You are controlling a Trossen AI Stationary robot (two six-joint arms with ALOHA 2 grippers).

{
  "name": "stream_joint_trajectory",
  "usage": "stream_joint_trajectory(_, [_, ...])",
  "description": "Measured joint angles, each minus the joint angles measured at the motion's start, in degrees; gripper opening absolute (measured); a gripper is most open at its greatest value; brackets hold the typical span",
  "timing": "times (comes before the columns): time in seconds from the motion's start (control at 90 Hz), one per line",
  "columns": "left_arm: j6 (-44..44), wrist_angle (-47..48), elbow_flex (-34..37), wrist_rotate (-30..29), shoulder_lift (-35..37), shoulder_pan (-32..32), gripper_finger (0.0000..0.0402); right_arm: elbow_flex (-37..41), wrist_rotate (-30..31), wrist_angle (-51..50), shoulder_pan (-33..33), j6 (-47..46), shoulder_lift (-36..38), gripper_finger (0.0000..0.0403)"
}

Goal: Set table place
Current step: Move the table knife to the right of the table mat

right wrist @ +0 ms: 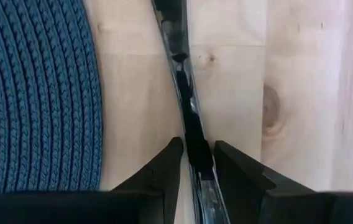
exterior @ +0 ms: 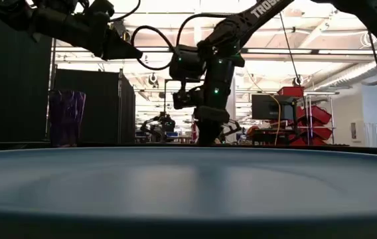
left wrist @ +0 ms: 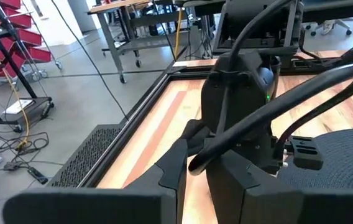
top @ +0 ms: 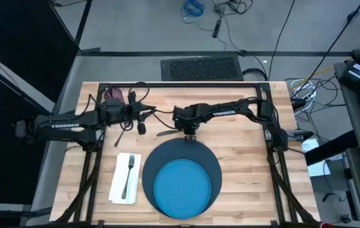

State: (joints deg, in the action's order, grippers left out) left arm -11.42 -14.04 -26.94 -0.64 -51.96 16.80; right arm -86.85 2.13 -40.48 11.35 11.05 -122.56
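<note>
Nearest the right wrist camera, the right hand [right wrist: 194,163] was set down over a metal utensil [right wrist: 186,106], its two fingers [right wrist: 167,163] narrowed to either side of the handle and appearing to touch it; whether the piece was a knife or a spoon could not be told. That utensil lay flat on the bare counter [right wrist: 288,74], just beside the woven edge of the dark blue mat [right wrist: 33,93].

From above, the right hand [top: 191,134] stood at the far rim of the mat [top: 210,161], with the utensil [top: 169,132] reaching out from under it toward the left. A bright blue plate [top: 181,187] sat on the mat. Beside the mat on the left lay the white napkin [top: 120,180] with the fork [top: 128,174] on top. A purple cup [top: 112,95] stood at the far left corner of the counter.

Left hand [top: 141,124] hung near the cup and close to the right arm; its grip could not be told.

Judgement: the step in hand was the pick-up of a utensil, with plate, napkin and fork already placed. The next move would call for a firm pinch on a thin flat handle, a clean lift, and carriage round to the mat's right side without fouling the left arm
</note>
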Motion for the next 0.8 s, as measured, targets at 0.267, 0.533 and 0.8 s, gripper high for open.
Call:
stream_joint_trajectory(0.267, [0.0, 0.0, 0.0, 0.0, 0.0, 0.0, 0.0042, 0.0, -0.1, -1.6, 0.1, -0.6, 0.0, 0.0030])
stream_joint_trajectory(0.533, [-0.5, 0.1, 0.0, 0.0, 0.0, 0.0, 0.0042, 0.0, 0.0, -6.1, 0.4, -3.6, 0.1, 0.0000])
stream_joint_trajectory(0.8, [-0.5, 0.2, 0.0, -0.3, 0.1, 0.0, 0.0042, 0.0, -0.5, -13.0, 1.1, -9.3, 0.1, 0.0001])
